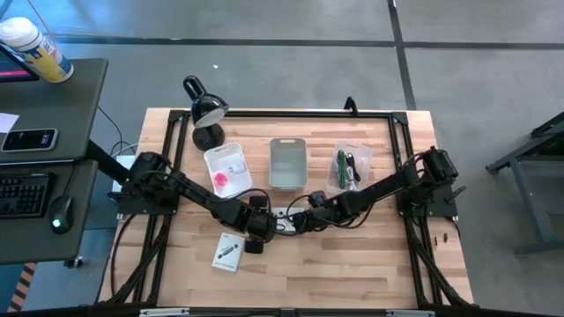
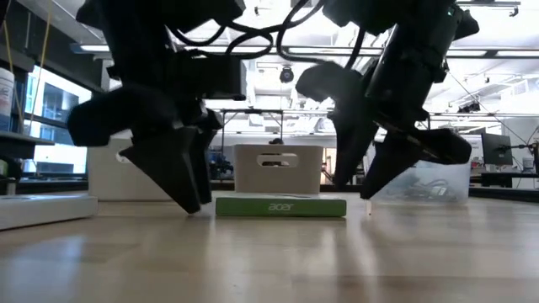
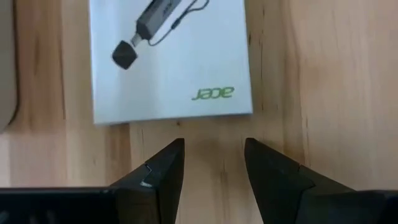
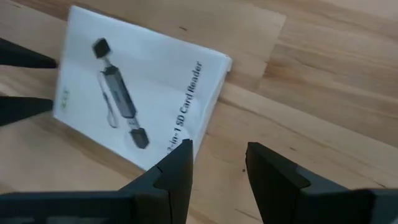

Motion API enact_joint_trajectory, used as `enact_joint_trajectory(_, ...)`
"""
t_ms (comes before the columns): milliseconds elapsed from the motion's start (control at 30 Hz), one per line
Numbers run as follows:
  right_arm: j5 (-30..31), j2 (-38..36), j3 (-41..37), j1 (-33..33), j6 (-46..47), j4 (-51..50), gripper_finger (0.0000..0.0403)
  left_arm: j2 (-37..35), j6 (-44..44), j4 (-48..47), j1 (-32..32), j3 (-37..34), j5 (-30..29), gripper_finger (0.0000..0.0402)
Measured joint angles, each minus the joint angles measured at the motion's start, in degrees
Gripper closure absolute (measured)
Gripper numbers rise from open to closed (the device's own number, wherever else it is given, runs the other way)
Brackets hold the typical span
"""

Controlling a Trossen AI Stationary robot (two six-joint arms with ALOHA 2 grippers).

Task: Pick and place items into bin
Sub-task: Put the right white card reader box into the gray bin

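Wood grain fills the near part of the table (image 1: 352, 264), bare but for one white flat packet (image 1: 228, 252) lying near-left of my claws. At mid-table my left claw (image 3: 212, 163) and my right claw (image 4: 219, 163) both hang low over the boards, fingers parted with a gap between them, and neither has hold of anything. Between the two lies the second white flat packet (image 2: 280, 206), flat on the wood, printed with a dark card reader. My left fingertips (image 3: 168, 158) sit just short of one of its edges; my right fingertips (image 4: 177, 163) stand at another edge, and whether they touch it I cannot tell.

Farther back, the grey bin (image 1: 287, 162) stands at centre. Left of it sits a white tray (image 1: 231, 156) with a pink cube (image 1: 219, 180) inside. Right of the bin, a clear box (image 1: 363, 157) holds green and black cords (image 1: 345, 168). At the far-left corner stands a black lamp (image 1: 204, 111).
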Motion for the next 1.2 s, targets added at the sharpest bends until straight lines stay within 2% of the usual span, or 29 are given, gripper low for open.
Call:
enact_joint_trajectory(267,-0.7,3.3,0.1,0.6,-1.9,6.5,0.0263,0.6,-2.0,0.1,0.0,0.1,-0.3,0.0245)
enact_joint_trajectory(767,2.9,3.2,0.0,2.0,-5.0,9.1,0.0263,0.7,0.3,0.7,0.0,0.0,0.6,0.0245)
enact_joint_trajectory(867,2.1,3.2,-0.2,2.4,-4.9,9.1,0.0263,0.7,0.3,0.7,0.0,0.0,0.7,0.0245)
enact_joint_trajectory(967,0.8,3.1,-3.8,2.6,-1.1,14.6,0.0263,0.7,0.3,0.7,0.0,0.0,1.4,0.0245)
enact_joint_trajectory(1067,3.0,2.9,-8.2,4.0,3.5,23.3,0.0263,0.7,0.3,0.3,0.0,0.1,1.7,0.0245)
enact_joint_trajectory(1200,4.6,3.0,-11.3,5.2,4.3,32.1,0.0263,0.8,0.9,-0.3,0.0,0.1,0.9,0.0245)
